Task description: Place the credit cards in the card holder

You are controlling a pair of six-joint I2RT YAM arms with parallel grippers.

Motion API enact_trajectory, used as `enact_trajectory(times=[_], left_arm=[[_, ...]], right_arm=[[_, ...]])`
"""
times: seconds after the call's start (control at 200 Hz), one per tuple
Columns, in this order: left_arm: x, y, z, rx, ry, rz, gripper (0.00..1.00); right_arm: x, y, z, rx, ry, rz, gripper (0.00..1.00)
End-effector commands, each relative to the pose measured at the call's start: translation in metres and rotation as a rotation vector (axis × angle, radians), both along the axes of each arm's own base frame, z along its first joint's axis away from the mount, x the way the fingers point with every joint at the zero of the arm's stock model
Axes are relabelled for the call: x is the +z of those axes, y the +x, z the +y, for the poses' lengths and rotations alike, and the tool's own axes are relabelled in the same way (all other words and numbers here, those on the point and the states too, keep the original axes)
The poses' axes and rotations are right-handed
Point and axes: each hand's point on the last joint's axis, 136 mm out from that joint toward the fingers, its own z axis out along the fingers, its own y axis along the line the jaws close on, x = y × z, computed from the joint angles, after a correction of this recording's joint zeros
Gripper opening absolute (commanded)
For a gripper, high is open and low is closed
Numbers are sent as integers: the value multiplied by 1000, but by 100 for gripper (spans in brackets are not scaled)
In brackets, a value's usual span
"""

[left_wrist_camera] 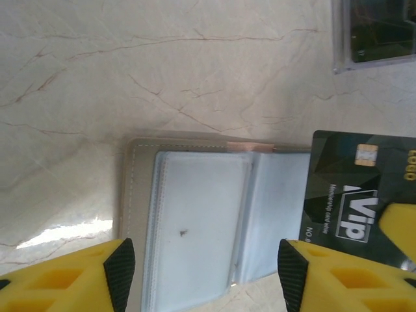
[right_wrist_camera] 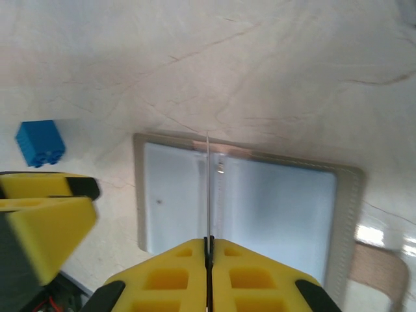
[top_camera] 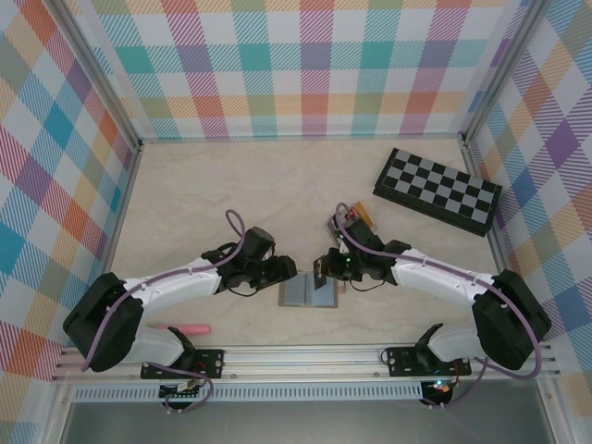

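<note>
Right gripper (right_wrist_camera: pixel 208 247) pinched on black card (left_wrist_camera: pixel 354 188), edge-on over open card holder (right_wrist_camera: pixel 279 201) just beneath; entry could be missed, card buckled, holder shoved aside if unpinned.

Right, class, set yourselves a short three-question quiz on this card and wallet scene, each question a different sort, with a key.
1. True or false: the flat grey folding card holder lies folded shut.
2. Which one grips the black plastic VIP card? A) the left gripper B) the right gripper C) neither
3. Fill in: in the right wrist view, the small block lying apart from the holder is ____.
Key: 1 false, it lies open; 2 B; 3 blue.
</note>
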Motion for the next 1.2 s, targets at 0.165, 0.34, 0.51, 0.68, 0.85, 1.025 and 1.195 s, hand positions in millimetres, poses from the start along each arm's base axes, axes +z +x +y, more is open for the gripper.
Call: enact_trajectory(times=[0.165,0.34,0.51,0.68,0.85,1.025,1.195], left_arm=[[-22,-9,3,-19,62,66,60],[-32,-13,3,-19,64,91,58],[-40,-16,4,-23,75,113,55],[-45,-19,5,-27,81,127,49],[-49,-21,8,-19,95,137,43],[-50,-21,10,-10,102,135,42],[-49,-20,10,-11,104,134,40]], right_arm=[[-16,-10,17,-16,141,54,7],[-22,-14,22,-20,186,67,7],[-31,-16,23,-26,185,84,7],[-39,-22,26,-27,180,97,7],[-38,-22,20,-34,163,61,7],[-28,-19,16,-8,167,-22,7],[-27,-19,24,41,204,-54,7]])
